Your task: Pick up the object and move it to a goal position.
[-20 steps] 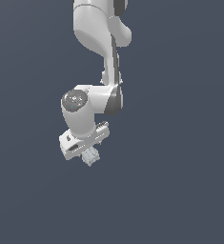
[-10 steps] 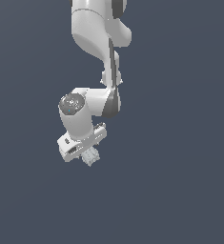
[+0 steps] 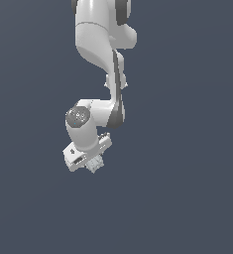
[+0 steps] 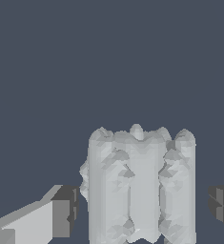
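My white arm (image 3: 100, 44) hangs down from the top of the exterior view against a flat dark slate-blue backdrop, with no surface visible beneath me. The arm narrows to a rounded wrist joint (image 3: 78, 118) with a grey speckled cap, and below that sits my white claw (image 3: 94, 162), tilted so its body slopes down toward the exterior view's left.

Between my fingers sits the small pale grey-white lumpy block with a bumpy, faceted surface (image 3: 94, 164). In the exterior view it peeks out just under the claw body, toward the end nearer the exterior view's right, and it looks much smaller than the claw itself. It rests on the ground; it does not hang with me.

The wrist view shows the same block (image 4: 141, 187) close up: knobbly vertical ridges, a row of rounded bumps along its far edge, shaded facets across its face. A dark grey pad on a white finger (image 4: 66, 211) stands just beside one flank of the block, and a second dark pad (image 4: 221, 205) stands beside the other flank. The fingers are open around the block, not yet pinching it from both sides.
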You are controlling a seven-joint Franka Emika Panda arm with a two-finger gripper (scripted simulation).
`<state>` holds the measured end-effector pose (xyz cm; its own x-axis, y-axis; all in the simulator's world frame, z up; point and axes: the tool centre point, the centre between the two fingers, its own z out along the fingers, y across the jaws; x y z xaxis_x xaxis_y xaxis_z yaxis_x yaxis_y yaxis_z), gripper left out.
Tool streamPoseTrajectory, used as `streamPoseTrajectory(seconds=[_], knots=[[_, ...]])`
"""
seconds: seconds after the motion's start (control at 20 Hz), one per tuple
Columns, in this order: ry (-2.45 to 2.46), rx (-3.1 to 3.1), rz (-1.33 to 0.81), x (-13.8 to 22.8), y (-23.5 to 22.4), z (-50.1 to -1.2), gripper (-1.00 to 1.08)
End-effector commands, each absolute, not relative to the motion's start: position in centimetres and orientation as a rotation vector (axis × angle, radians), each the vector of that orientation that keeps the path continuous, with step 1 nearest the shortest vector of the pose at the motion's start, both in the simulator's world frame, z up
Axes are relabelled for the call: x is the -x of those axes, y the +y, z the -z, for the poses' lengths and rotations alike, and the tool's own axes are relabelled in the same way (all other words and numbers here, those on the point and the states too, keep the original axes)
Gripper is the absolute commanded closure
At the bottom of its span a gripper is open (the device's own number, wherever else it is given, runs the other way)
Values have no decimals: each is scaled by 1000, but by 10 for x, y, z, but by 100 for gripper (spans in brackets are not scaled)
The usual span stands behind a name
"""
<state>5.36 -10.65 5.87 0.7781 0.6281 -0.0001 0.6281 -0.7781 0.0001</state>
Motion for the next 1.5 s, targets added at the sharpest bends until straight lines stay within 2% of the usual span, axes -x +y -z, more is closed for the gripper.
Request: streamPoseTrajectory(seconds=[0.0, 0.3, 0.35, 0.8, 1.45], knots=[[1048, -2962, 0, -53, -107, -47, -92], [1048, -2962, 0, -55, -107, -41, -92], [1048, -2962, 0, -55, -107, -41, 108], [1048, -2962, 0, -55, -107, -41, 108], [1051, -2957, -13, -52, -76, -86, 108]])
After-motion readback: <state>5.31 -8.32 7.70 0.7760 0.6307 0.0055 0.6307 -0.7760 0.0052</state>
